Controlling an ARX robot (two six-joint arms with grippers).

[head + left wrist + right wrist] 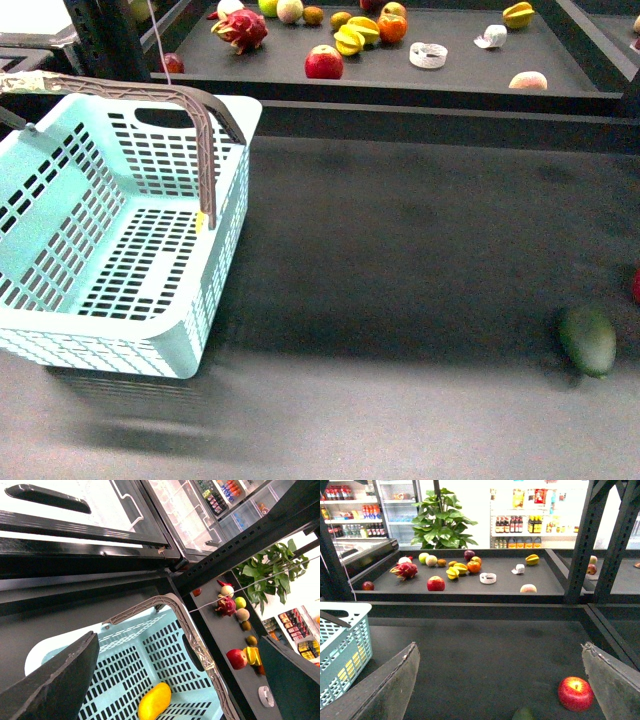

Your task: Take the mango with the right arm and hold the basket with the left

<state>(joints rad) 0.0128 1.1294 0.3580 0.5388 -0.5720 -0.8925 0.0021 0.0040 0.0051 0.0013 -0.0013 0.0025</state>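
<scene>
we saw the basket [150, 300] on the dark table's [400, 260] left side, one ribbed handle [190, 110] raised across its top. the mango [154, 700] lay inside on the slotted floor, plain in the left wrist view. our left gripper [175, 690] hung over the basket with jaws apart, holding nothing. our right gripper [500, 690] was likewise spread and empty above the table, near a red apple [575, 693]. a dark green fruit [588, 340] sat far right. the rear tray [560, 60] held assorted fruit.
</scene>
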